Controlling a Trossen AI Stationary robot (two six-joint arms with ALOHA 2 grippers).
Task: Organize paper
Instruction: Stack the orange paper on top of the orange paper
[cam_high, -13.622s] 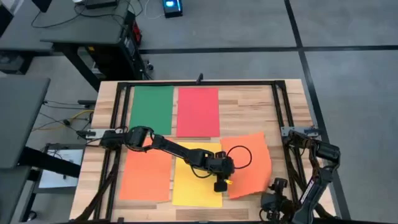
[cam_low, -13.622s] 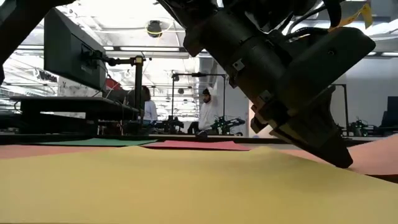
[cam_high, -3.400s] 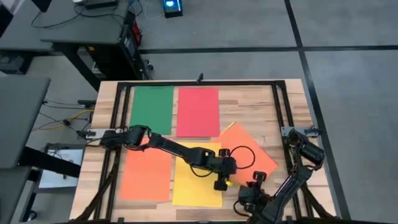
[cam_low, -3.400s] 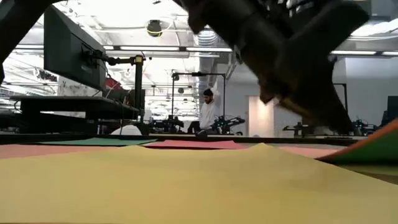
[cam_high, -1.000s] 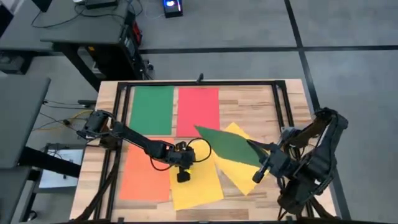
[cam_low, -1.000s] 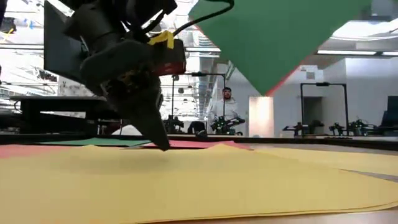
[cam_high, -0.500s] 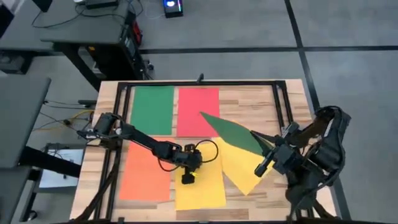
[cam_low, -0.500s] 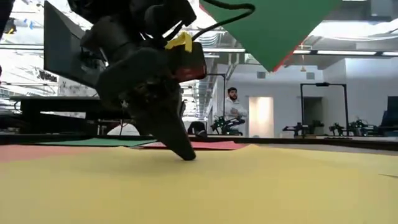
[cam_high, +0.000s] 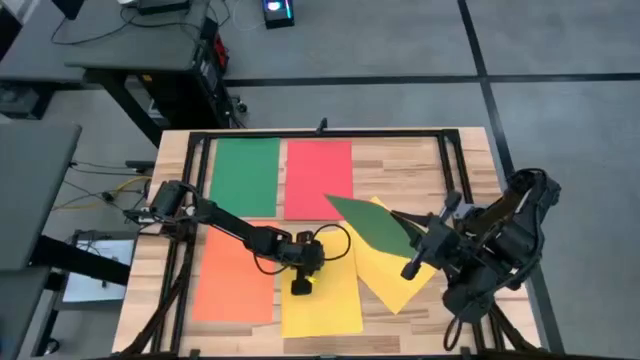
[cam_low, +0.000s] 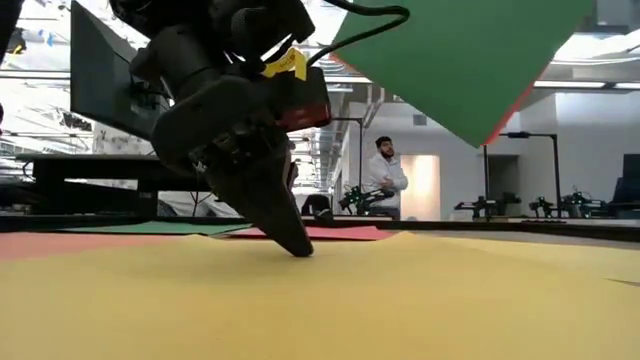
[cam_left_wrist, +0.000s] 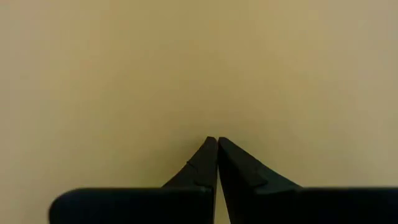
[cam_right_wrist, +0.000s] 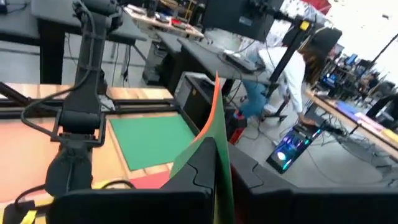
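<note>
— While four sheets already lie flat, how far along is the sorting?

— Roughly midway, I'd judge. A green sheet (cam_high: 245, 176) sits at eleven o'clock on the table (cam_high: 405, 170), a red sheet (cam_high: 318, 178) just beside it at twelve, an orange sheet (cam_high: 232, 280) at seven, and a yellow sheet (cam_high: 325, 295) at six.

— And the arms?

— The left gripper (cam_high: 300, 287) has its fingers pressed together, tips down on that yellow sheet. The right gripper (cam_high: 411, 267) is pinching a pair of sheets, green over orange (cam_high: 368, 224), lifted clear of the table at about four o'clock.

— What's left?

— The lifted pair wants placing, and another yellow sheet (cam_high: 392, 270) lies askew at four o'clock, overlapping the straight one.
</note>
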